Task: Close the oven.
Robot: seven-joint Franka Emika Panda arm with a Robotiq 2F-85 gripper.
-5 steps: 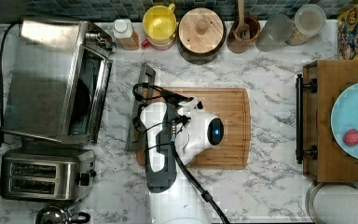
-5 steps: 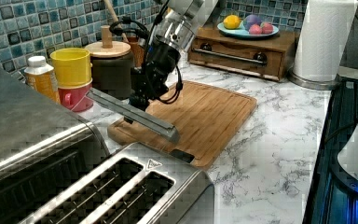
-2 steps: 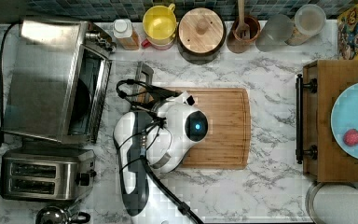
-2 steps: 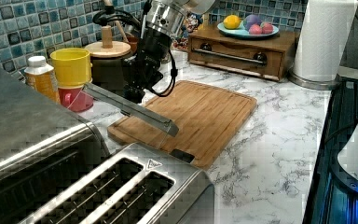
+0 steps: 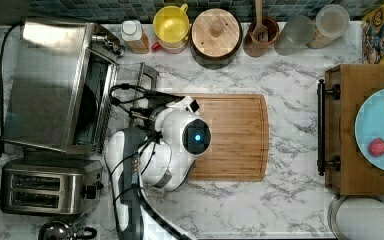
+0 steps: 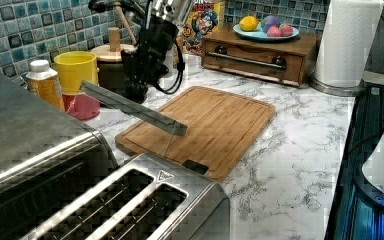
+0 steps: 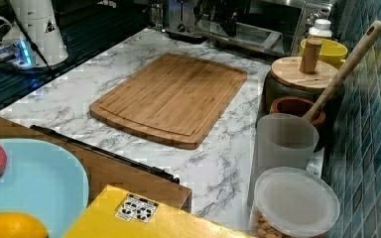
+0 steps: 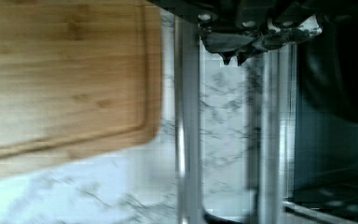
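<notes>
Gaping oven [image 5: 55, 85] dark inside, door [image 6: 132, 107] half-raised; claw [image 6: 135, 90] at door, grip unclear.

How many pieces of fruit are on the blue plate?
4, going by the left view: a yellow one, a purple one and two reddish ones on the blue plate. More may hide behind them.

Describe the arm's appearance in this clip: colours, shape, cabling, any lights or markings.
The arm has rounded glossy white shells with grey-silver joint sections. One white housing carries a black round disc with a glowing blue light. Loose black cables loop around the wrist. In the left view the gripper end is black and boxy.
</notes>
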